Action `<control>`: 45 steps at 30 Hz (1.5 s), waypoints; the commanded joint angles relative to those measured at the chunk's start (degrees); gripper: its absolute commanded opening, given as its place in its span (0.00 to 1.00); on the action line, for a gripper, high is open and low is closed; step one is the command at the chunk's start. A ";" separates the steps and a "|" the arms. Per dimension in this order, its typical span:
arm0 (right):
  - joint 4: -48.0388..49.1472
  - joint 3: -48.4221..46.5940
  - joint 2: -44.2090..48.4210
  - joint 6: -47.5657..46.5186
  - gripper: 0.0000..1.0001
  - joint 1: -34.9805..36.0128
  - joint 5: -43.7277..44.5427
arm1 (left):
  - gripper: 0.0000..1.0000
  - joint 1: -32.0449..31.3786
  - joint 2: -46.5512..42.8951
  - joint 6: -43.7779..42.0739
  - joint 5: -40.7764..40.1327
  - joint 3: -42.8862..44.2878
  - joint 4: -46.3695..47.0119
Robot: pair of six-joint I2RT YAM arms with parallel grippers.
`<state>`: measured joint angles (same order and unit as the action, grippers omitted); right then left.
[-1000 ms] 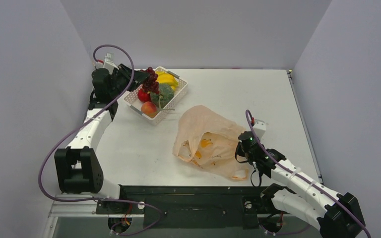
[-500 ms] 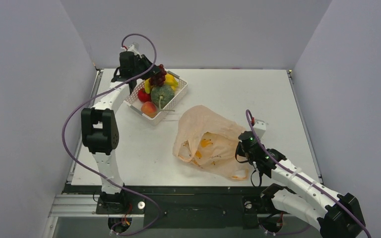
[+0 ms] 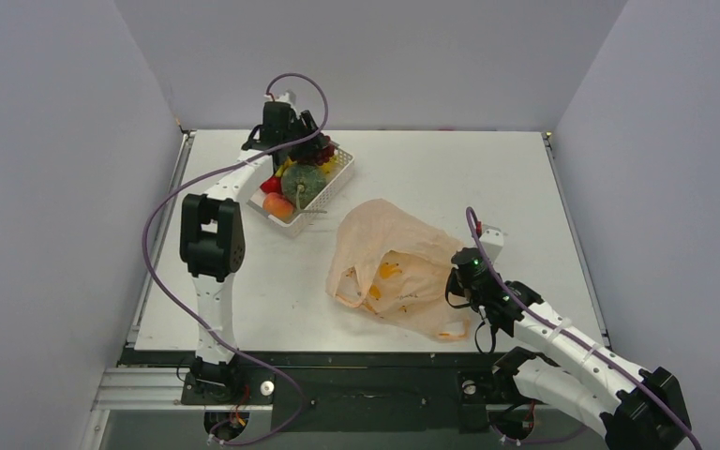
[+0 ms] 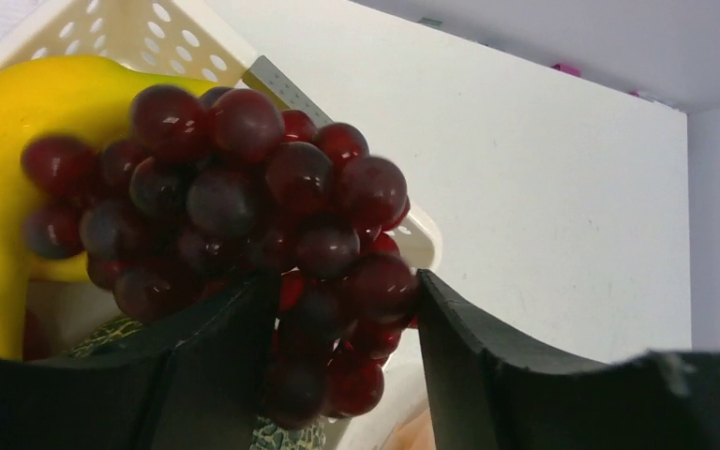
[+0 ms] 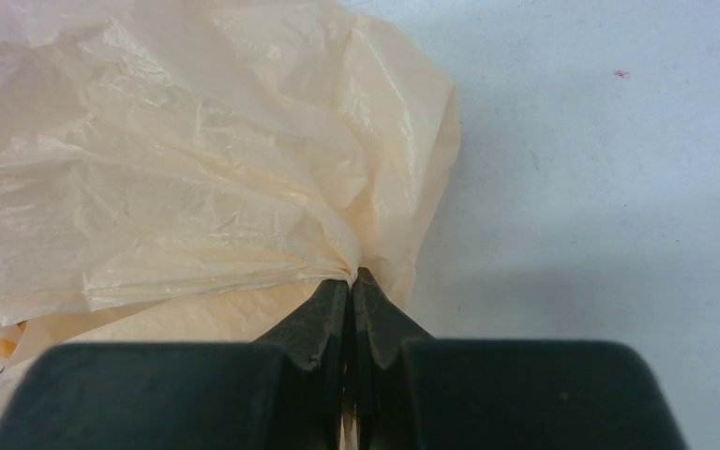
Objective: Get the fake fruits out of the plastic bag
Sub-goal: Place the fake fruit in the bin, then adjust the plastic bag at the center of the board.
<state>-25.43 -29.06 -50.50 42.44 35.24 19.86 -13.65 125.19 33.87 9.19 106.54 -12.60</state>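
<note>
Nearly done, by look of it. Right hand (image 5: pixel 352 281) clenched on fold of bag (image 5: pixel 197 169). Bag lies slumped mid-surface (image 3: pixel 487 178); whether any fruit is inside, cannot tell. Farther back, basket (image 3: pixel 339 178) holds melon (image 3: pixel 302 181), apple (image 3: pixel 269 185), banana (image 4: pixel 9 122). Left hand (image 4: pixel 345 286) over basket, fingers astride grapes (image 4: pixel 244 206); gripping or letting go, cannot tell. Left wrist view alone shows grapes between fingers. Top view gives layout, not that contact.
</note>
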 commanded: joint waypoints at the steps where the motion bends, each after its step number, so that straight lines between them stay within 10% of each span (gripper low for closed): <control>1: 0.04 -2.66 0.45 -0.72 0.00 0.11 0.34 | 0.61 1.10 -4.96 -3.04 -2.69 -2.40 -3.02; 7: -0.08 -2.88 0.80 -0.61 0.00 0.13 0.26 | 0.82 1.48 -12.14 -5.42 -2.07 -3.59 -4.89; 23: -2.84 -6.09 0.40 -3.90 0.00 0.30 2.17 | 0.90 0.68 -36.07 -3.25 14.99 -22.07 -1.83; 34: -3.42 -7.17 0.90 -5.76 0.00 0.81 -0.32 | 0.90 -26.75 -63.27 -3.86 6.79 -54.47 18.80; 41: -13.56 -11.73 0.28 -5.52 0.00 2.49 2.83 | 0.79 -40.17 -56.31 -6.07 0.46 -54.70 16.64; 45: -19.33 -14.68 0.85 -0.48 0.23 5.69 4.28 | 0.75 -42.92 -50.42 -4.40 3.30 -53.84 21.46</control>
<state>-37.78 -39.81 -50.50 38.06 38.35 20.75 -54.89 69.91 29.17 12.29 50.59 2.92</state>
